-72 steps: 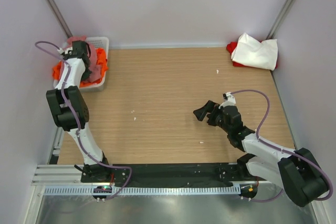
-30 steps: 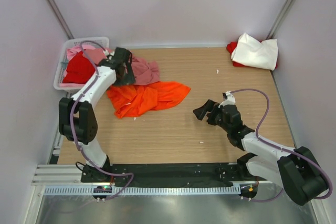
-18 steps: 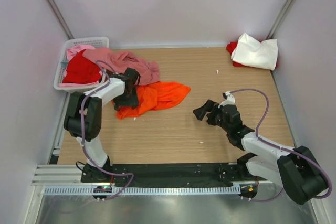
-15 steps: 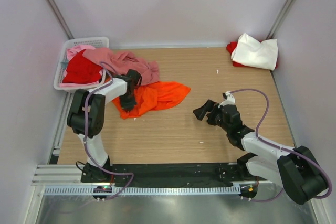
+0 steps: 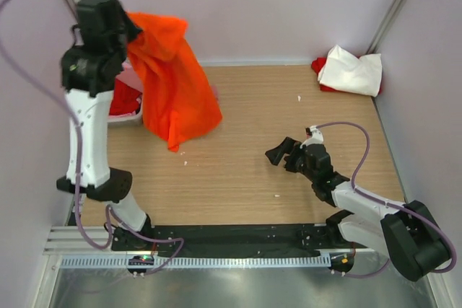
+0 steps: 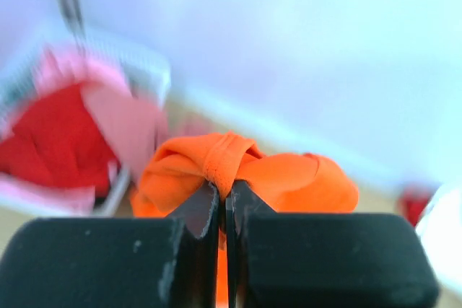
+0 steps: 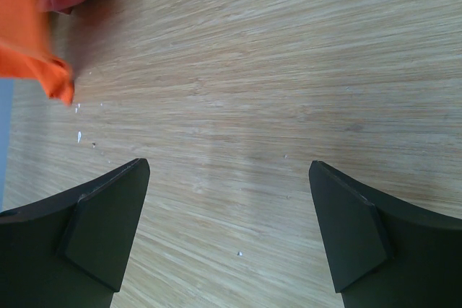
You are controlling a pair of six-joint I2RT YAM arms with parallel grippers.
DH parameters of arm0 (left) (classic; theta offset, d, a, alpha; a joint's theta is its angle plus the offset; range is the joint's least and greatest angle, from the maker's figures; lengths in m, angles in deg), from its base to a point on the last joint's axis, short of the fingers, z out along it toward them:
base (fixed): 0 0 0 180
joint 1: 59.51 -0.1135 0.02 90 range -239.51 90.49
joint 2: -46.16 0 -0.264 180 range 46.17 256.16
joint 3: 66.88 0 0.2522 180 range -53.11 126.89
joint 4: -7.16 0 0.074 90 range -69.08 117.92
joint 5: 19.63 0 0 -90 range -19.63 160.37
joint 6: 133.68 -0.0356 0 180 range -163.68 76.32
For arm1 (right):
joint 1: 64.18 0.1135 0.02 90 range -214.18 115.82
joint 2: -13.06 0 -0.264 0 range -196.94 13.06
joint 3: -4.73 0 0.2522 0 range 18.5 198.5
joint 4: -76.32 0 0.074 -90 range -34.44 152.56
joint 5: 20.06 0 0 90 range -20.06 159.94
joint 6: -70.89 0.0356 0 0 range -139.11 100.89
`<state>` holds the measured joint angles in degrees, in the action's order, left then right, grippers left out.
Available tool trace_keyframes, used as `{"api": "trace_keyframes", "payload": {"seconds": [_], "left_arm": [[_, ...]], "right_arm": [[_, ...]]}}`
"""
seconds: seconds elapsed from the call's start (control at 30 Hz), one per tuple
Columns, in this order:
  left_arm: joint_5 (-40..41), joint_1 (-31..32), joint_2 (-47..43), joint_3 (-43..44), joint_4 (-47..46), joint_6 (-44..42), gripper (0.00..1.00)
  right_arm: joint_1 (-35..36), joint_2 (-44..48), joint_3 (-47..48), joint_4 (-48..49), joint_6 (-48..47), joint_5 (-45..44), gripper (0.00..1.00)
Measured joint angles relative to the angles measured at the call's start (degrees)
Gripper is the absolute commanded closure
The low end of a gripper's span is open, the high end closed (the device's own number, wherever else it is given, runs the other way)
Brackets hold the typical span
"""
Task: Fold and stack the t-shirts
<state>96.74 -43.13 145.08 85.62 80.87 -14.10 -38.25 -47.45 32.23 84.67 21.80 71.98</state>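
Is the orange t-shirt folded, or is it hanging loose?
Hanging loose, not folded. The left gripper is shut on a bunched edge of the orange t-shirt, and the rest drapes down in uneven creases.

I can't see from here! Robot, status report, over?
Left tool shut on orange t-shirt, held high. Right tool open, empty, over table. Nothing in the way.

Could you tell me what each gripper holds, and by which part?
Left gripper pinches the orange t-shirt by a bunched fold; right gripper holds nothing.

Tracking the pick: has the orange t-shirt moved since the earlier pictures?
Yes: the orange t-shirt was lifted up from the table, hanging from the left gripper.
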Motion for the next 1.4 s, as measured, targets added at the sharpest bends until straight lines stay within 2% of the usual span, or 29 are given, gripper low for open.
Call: {"api": "trace_keyframes", "payload": {"seconds": [0.07,0.17,0.23,0.43,0.6,0.67,0.8,0.9,0.93,1.0,1.03,1.07,1.13,1.27,1.33,1.4], "left_arm": [[2.89,-2.58,-2.51,8.46,-2.75,-1.60,0.99],[7.58,-7.06,-7.04,8.09,-7.74,-4.63,0.99],[11.91,-8.66,-7.04,9.33,-11.93,-8.15,0.96],[20.90,-9.05,1.90,10.25,-29.70,-22.64,0.91],[22.36,-11.08,11.39,9.42,-37.11,-28.65,0.88],[22.40,-12.02,14.34,9.60,-39.78,-29.92,0.81],[21.20,-14.08,18.29,9.75,-42.69,-30.03,0.77],[20.68,-15.47,20.79,8.70,-45.09,-30.18,0.66],[20.70,-15.82,21.59,8.09,-45.48,-30.03,0.54],[20.52,-17.09,24.37,7.06,-45.68,-29.14,0.37],[20.35,-17.86,26.69,6.88,-44.76,-28.28,0.15],[19.82,-18.47,28.63,6.84,-43.34,-27.28,0.09],[18.36,-19.82,33.48,7.21,-38.71,-24.30,0.03],[13.70,-21.40,38.91,4.09,-25.68,-17.59,0.00],[11.21,-21.49,36.76,-2.49,-21.66,-13.38,0.00],[8.13,-21.11,30.23,-13.99,-19.65,-9.66,0.00]], "right_arm": [[0.00,0.00,0.00,0.00,0.00,0.02,0.01],[0.00,0.00,0.00,-0.02,-0.02,0.02,0.01],[0.00,0.00,0.00,-0.04,-0.02,0.02,0.01],[0.00,-0.02,0.00,-0.02,-0.02,0.00,0.01],[0.00,0.00,0.00,-0.02,0.00,-0.02,0.01],[0.00,0.00,0.00,-0.02,0.02,-0.02,0.01],[0.00,0.00,0.00,-0.02,0.02,-0.20,0.01],[0.00,0.00,0.00,0.02,0.04,-0.24,0.01],[0.00,0.00,0.00,0.02,0.07,-0.24,0.01],[0.00,0.00,0.00,0.07,0.07,-0.24,0.01],[0.00,0.00,0.00,0.07,0.09,-0.24,0.01],[0.00,0.00,0.00,0.07,0.09,-0.26,0.01],[0.00,0.00,0.00,0.07,0.09,-0.26,0.01],[0.00,0.00,0.00,0.09,0.20,-0.28,0.01],[0.00,0.00,0.00,0.09,0.24,-0.33,0.01],[0.00,0.02,0.00,0.11,0.26,-0.39,0.01]]}}
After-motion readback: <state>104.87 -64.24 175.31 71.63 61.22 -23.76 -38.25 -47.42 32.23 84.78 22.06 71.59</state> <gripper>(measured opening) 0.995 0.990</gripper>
